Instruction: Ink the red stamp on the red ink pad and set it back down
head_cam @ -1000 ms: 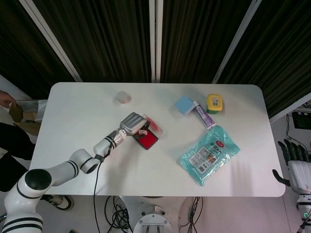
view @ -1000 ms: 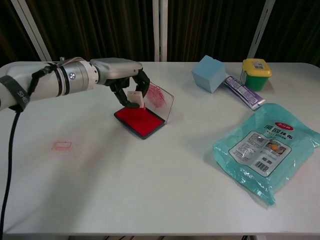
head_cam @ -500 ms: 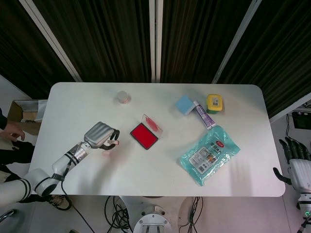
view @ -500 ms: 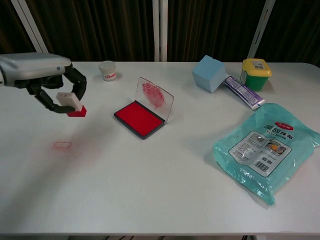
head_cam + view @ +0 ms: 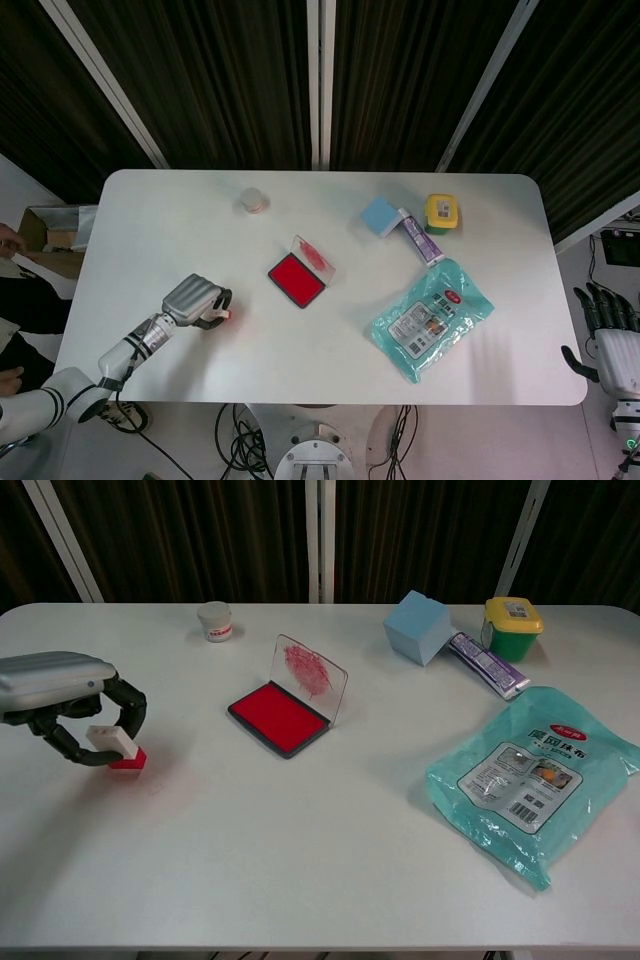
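My left hand (image 5: 62,695) grips the red stamp (image 5: 115,748), white on top and red at the base, low over the table's left front; the head view shows the same left hand (image 5: 196,301) with the red stamp (image 5: 222,314) poking out. Whether the stamp's base touches the table I cannot tell. The red ink pad (image 5: 279,718) lies open in the middle, its clear lid (image 5: 311,675) standing up with red smears; the red ink pad (image 5: 297,280) is well right of the hand. My right hand (image 5: 610,340) hangs off the table's right edge, fingers apart, holding nothing.
A small white jar (image 5: 214,620) stands at the back left. A blue box (image 5: 418,626), a purple tube (image 5: 487,665) and a yellow-lidded green container (image 5: 513,626) sit at the back right. A teal packet (image 5: 535,777) lies at the right front.
My left hand has carried the stamp from the ink pad leftward and toward the front, then lower, over the faint red mark that showed on the table.
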Robot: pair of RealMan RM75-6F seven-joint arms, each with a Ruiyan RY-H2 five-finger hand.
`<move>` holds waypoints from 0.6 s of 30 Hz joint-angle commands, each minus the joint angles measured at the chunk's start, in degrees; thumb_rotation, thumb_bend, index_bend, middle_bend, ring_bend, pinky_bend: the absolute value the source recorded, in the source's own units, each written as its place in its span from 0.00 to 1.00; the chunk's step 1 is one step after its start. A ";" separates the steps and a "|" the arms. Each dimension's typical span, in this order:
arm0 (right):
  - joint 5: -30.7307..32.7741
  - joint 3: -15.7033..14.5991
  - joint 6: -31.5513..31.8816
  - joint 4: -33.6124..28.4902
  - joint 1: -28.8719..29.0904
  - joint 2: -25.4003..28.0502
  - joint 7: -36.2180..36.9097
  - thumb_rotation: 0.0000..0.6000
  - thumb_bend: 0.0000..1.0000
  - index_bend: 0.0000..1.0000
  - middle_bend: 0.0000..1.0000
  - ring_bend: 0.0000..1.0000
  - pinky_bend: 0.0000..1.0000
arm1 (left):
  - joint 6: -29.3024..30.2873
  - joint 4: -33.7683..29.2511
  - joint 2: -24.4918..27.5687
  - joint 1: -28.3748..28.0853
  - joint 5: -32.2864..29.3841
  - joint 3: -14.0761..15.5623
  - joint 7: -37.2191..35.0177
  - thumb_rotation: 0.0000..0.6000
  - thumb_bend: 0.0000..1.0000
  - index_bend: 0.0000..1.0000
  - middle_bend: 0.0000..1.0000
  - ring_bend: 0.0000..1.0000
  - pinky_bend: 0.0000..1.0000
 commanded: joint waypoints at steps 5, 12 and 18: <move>0.49 0.02 -0.54 -0.46 0.12 0.12 -0.83 1.00 0.19 0.00 0.00 0.00 0.00 | -0.44 2.84 -1.62 0.19 0.62 -0.05 -1.93 1.00 0.42 0.60 0.59 1.00 0.99; 0.43 -0.04 -0.64 -0.66 0.20 -0.08 -1.14 1.00 0.19 0.00 0.00 0.00 0.00 | -1.52 4.32 -1.84 0.17 0.87 0.23 -3.57 1.00 0.41 0.60 0.59 1.00 0.99; 0.47 -0.07 -0.70 -0.46 0.20 -0.20 -1.07 1.00 0.19 0.00 0.00 0.00 0.00 | -1.23 5.13 -2.01 0.32 1.65 0.54 -4.99 1.00 0.41 0.59 0.58 1.00 0.99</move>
